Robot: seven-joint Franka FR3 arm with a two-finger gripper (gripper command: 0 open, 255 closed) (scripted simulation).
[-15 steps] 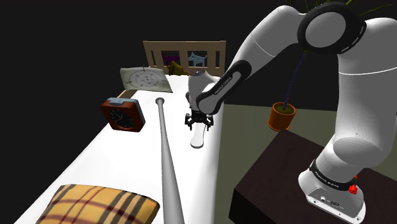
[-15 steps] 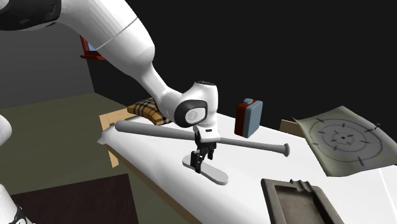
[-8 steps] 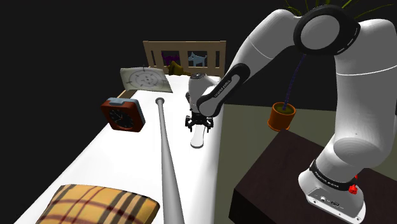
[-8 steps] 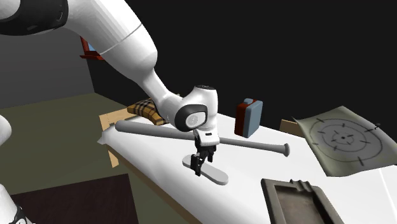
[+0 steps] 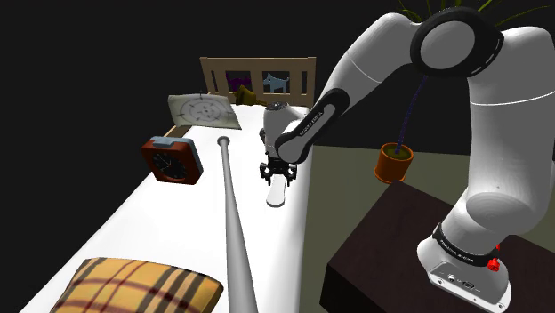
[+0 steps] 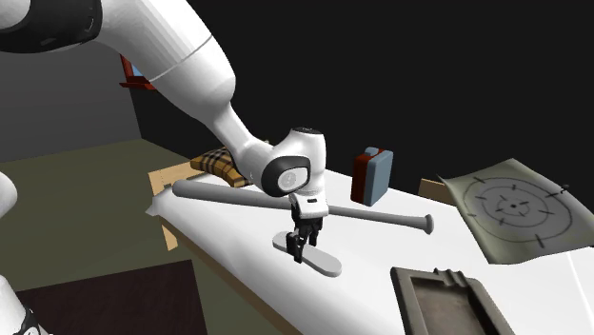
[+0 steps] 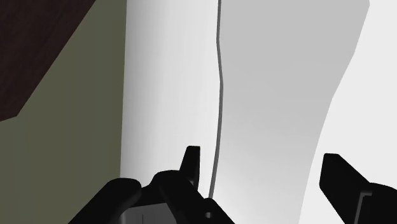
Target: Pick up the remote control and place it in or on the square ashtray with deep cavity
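- We see a white table (image 5: 169, 222) standing over an olive floor (image 5: 342, 191).
- At its far edge we find a slatted wooden frame (image 5: 258, 69).
- Beyond lies a black area (image 5: 80, 62); we also note a grey wall (image 6: 67, 109).

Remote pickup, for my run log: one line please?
fingers: open, straddling remote | remote: flat on table | ashtray: not reached

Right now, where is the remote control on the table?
In the shoulder view the pale remote control lies near the white table's right edge, directly under the gripper, just right of the grey baseball bat.
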